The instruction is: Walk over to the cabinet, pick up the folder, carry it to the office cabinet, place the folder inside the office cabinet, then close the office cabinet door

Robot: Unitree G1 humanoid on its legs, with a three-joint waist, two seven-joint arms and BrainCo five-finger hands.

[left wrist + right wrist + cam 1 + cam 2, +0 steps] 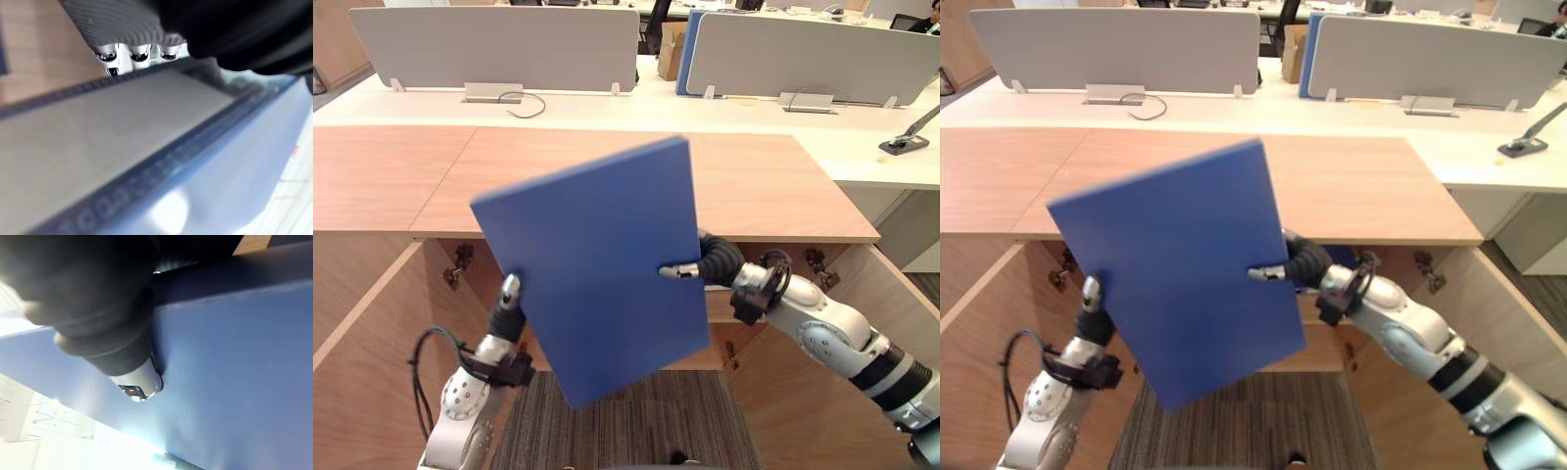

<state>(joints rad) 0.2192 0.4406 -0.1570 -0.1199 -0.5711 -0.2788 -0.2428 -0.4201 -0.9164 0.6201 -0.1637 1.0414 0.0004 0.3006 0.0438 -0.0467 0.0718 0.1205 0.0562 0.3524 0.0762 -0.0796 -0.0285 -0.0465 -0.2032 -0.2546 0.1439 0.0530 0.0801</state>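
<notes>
I hold a blue folder (592,264) tilted in the air in front of the open wooden cabinet (754,186). My left hand (507,311) is opening at its lower left edge, letting go. At the right edge is my right hand (713,259), its thumb (137,384) pressed on the blue cover and the other fingers hidden behind. The folder (1175,264) covers most of the cabinet's opening.
Both cabinet doors stand open, one at the left (357,362) and one at the right (879,276). Grey carpet (626,421) lies below. Behind the cabinet top runs a white desk (862,147) with grey dividers (494,44).
</notes>
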